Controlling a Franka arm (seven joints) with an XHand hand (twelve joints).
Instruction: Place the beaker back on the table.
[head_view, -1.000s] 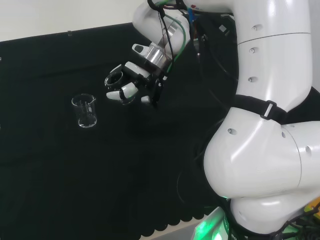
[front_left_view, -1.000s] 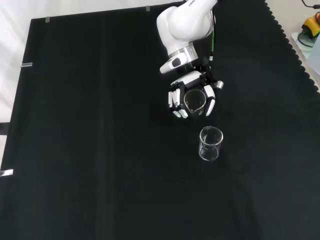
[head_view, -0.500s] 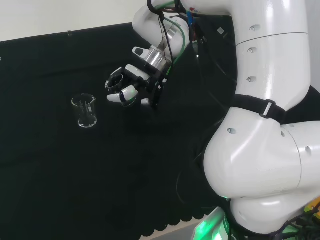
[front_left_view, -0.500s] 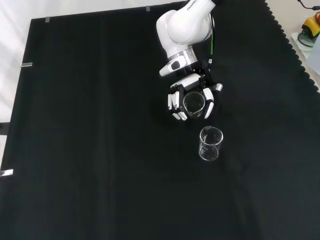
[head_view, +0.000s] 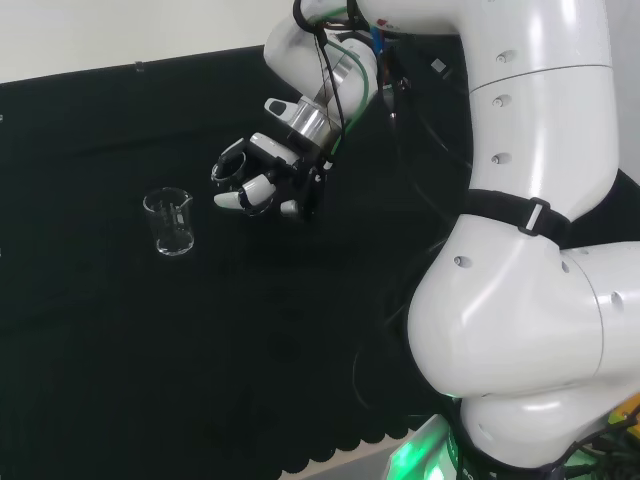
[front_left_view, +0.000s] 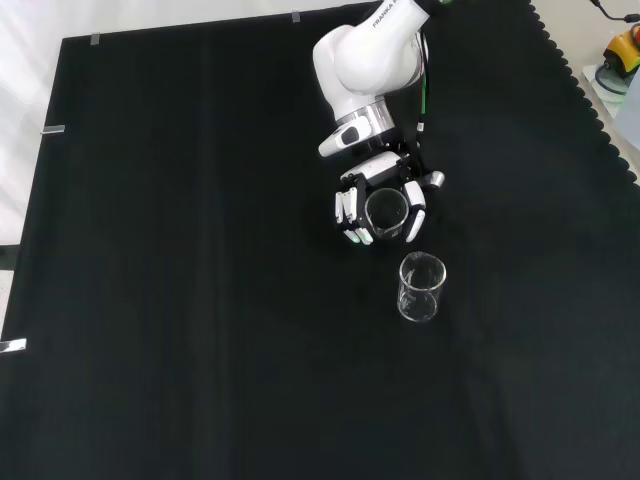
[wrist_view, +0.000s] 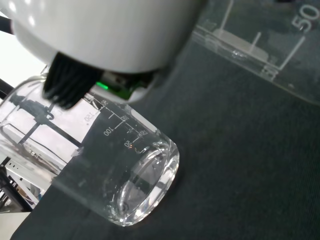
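Right now I have the hand (front_left_view: 378, 212) sitting a little above the middle of the front view, just under the white arm link (front_left_view: 362, 55) that comes down from the top of the frame. Its black and white fingers (front_left_view: 345, 213) are curled round a clear glass beaker (front_left_view: 387, 207), so the hand is closed on it; looking down from the front I see the beaker's round mouth ringed by the fingers on the left and the thumb side on the right.

From the head view the hand (head_view: 262, 180) is in the upper middle of the frame, left of the big white links, and the held beaker (head_view: 230, 164) is at its upper left edge, tilted, with its mouth turned up and to the left. Whether it touches the black cloth (front_left_view: 180, 300) I cannot tell from either view.

A second clear beaker (front_left_view: 421, 287) stands upright on the cloth just below and slightly right of the hand in the front view, apart from the fingers. In the head view that same beaker (head_view: 169, 221) is at the middle left, to the left of the hand and lower.

Close in on the wrist view, I see a clear beaker (wrist_view: 120, 172) with printed graduation marks, its thick base toward the lower right, over the dark cloth.
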